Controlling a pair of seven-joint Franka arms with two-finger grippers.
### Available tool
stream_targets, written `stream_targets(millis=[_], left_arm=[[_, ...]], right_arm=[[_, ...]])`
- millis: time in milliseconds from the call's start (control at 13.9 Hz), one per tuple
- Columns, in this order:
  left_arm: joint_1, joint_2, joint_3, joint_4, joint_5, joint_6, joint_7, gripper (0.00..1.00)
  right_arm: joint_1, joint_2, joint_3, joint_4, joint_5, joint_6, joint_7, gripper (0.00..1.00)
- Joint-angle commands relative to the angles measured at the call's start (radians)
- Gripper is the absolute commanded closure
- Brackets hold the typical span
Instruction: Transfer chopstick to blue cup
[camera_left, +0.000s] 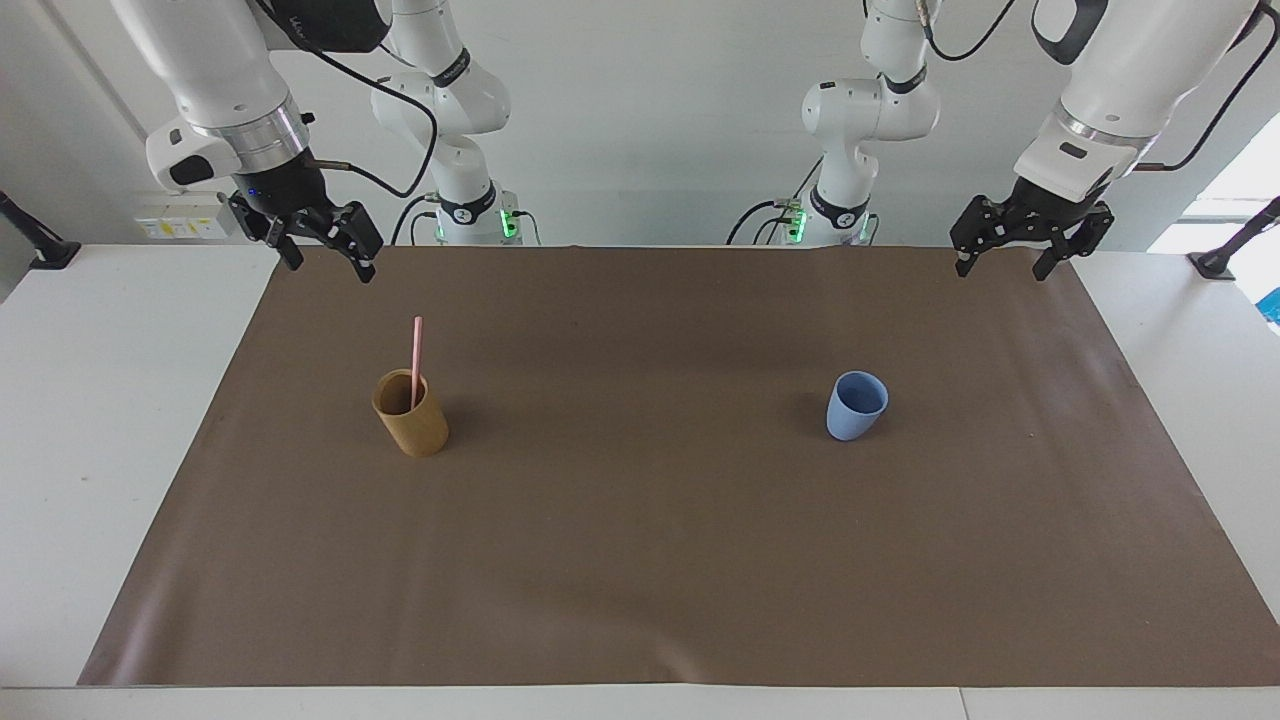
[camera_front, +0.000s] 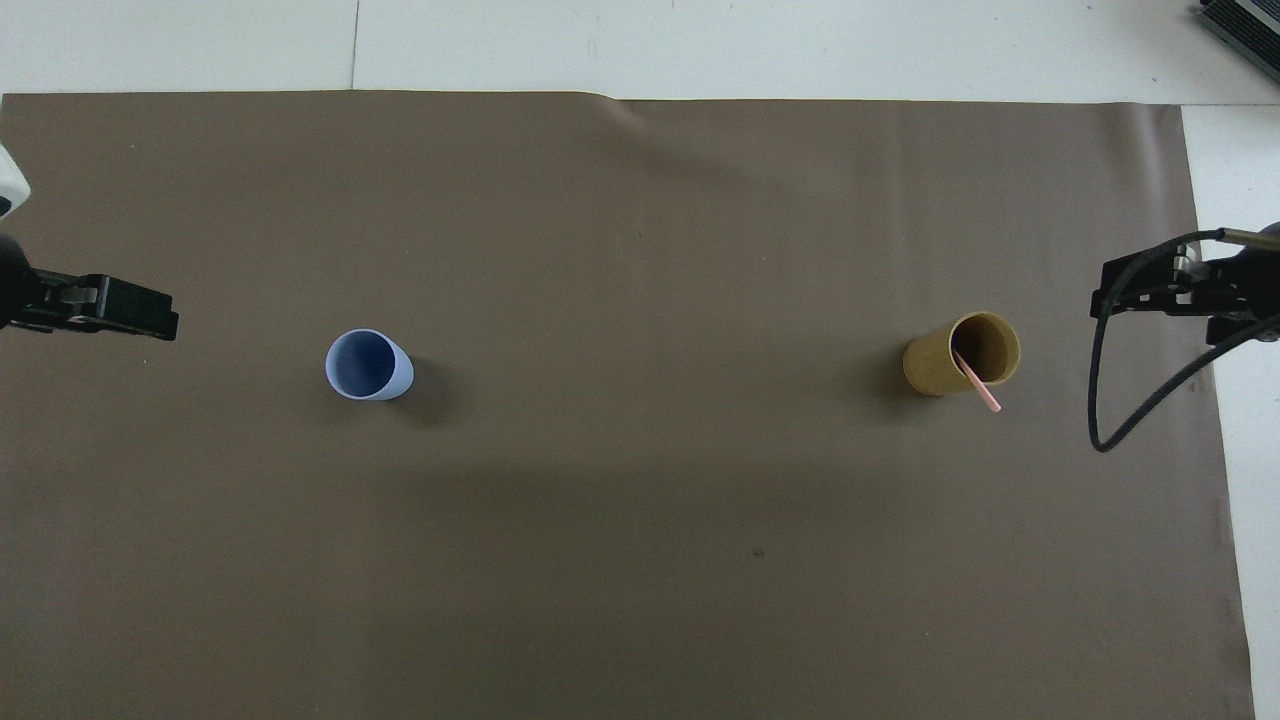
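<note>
Plainly, the chopstick (camera_left: 416, 358) stood in the tan cup (camera_left: 411, 413), leaning on its rim with its upper half sticking out above, toward the right arm's end of the table. The blue cup (camera_left: 856, 405) stood upright on the brown mat (camera_left: 640, 560), well apart from the tan cup, toward the left arm's end and about level with it; nothing could be seen inside.

The right gripper (camera_left: 322, 252) hung over the mat at its own end, above and near the tan cup, its 2 fingers spread and holding nothing. The left gripper (camera_left: 1010, 257) hung over the mat at its own end, fingers spread as well, also with nothing in them; that arm waited.

No step of the transfer looked done yet: this read as the start, with the reach for the stick not yet made. By my judgement the next move called for the right gripper to come over the tan cup and pinch the exposed upper part of the chopstick, then lift it straight up so the tan cup would not tip. Since the cups stood well apart, a handover to the left gripper might be needed.
</note>
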Motion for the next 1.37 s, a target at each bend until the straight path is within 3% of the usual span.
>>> stream_targets(millis=[0,1298], left_arm=[[0.012,-0.019,-0.004,-0.014,-0.011,-0.012,0.017,0.00],[0.012,-0.019,-0.004,-0.014,-0.011,-0.012,0.017,0.00]], right_arm=[[-0.002,-0.001,0.005,-0.003,0.016,0.011,-0.016,0.00],[0.000,-0.002,0.010,-0.004,0.013,-0.003,-0.031,0.00]])
